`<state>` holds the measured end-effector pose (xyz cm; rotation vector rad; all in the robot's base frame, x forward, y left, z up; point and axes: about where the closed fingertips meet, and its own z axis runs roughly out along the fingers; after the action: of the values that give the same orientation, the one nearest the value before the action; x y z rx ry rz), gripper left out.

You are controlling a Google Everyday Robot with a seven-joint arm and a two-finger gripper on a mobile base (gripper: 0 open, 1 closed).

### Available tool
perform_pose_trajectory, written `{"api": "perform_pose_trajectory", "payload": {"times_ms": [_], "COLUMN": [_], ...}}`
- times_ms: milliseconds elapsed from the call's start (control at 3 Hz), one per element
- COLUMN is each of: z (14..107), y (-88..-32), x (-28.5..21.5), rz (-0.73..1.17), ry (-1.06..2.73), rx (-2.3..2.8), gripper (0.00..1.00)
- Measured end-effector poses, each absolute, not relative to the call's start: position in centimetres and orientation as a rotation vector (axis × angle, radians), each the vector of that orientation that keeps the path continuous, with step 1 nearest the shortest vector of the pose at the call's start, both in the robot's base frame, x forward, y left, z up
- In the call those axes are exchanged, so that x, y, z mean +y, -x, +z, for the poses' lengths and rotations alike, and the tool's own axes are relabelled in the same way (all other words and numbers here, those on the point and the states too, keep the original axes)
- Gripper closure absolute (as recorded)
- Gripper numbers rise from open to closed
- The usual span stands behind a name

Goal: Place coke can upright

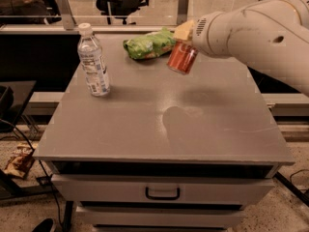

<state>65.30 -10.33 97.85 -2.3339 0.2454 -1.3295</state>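
The coke can [182, 58] is red-orange with a silver end. It hangs tilted in the air above the far middle of the grey cabinet top [164, 124], just in front of the green chip bag. My gripper [185, 38] is at the end of the white arm that reaches in from the right. It is shut on the can's upper end, and the arm hides most of the gripper.
A clear water bottle [93, 62] stands upright at the far left of the top. A green chip bag [148, 43] lies at the far edge, behind the can. The cabinet has a drawer with a handle [162, 193] at the front. Glass partitions and chairs stand behind.
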Motion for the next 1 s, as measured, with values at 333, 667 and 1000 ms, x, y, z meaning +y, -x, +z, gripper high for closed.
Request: {"api": "perform_pose_trajectory", "payload": {"times_ms": [333,667,1000], "z": [98.19,98.48,98.48], "y": [-65.55,-65.44,-65.44], "x": [-10.2,-10.14,-10.14], "rz": [-1.429,-1.471,-1.471], "ry": [2.329,2.355,2.355], "rx": [0.063,-0.034,-0.034], "gripper": [1.0,1.0,1.0]}}
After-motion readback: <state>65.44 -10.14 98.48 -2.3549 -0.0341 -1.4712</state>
